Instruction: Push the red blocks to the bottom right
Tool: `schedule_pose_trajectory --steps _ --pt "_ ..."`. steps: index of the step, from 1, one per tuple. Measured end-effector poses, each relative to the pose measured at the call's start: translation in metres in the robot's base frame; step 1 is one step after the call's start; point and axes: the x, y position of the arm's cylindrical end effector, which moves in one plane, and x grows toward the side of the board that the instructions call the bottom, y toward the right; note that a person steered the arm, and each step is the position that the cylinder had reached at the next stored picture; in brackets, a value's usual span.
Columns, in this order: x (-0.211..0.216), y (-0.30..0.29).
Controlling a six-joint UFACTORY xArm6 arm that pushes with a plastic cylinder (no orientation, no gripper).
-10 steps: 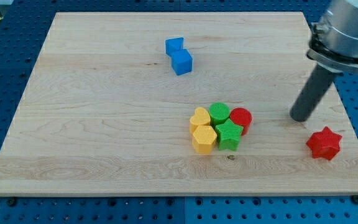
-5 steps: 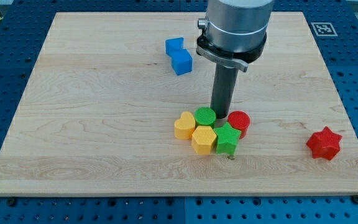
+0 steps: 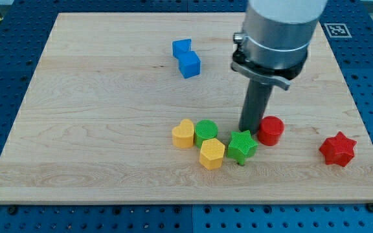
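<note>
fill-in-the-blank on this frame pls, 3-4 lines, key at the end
My tip sits just to the view's ____ of the red cylinder.
The red star lies nearest the board's bottom ____ corner.
The two ____ blocks sit apart near the view's top.
The yellow hexagon lies between the yellow heart and the ____ star.

Missing words: left; right; blue; green

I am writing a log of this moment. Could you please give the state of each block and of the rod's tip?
my tip: on the board, just left of the red cylinder
red cylinder: upright, apart from the cluster
red star: alone, near bottom right
green star: just right of the yellow hexagon
yellow hexagon: upright
green cylinder: beside the yellow heart
yellow heart: upright
blue blocks: touching
</note>
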Motion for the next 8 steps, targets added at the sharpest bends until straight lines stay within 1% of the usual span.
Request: schedule_pose_trajectory --steps 2,3,5,7,8 --pt "0.0 0.06" --pt "0.0 0.07" --pt "0.0 0.07" --pt "0.018 0.071" --pt "0.019 0.071"
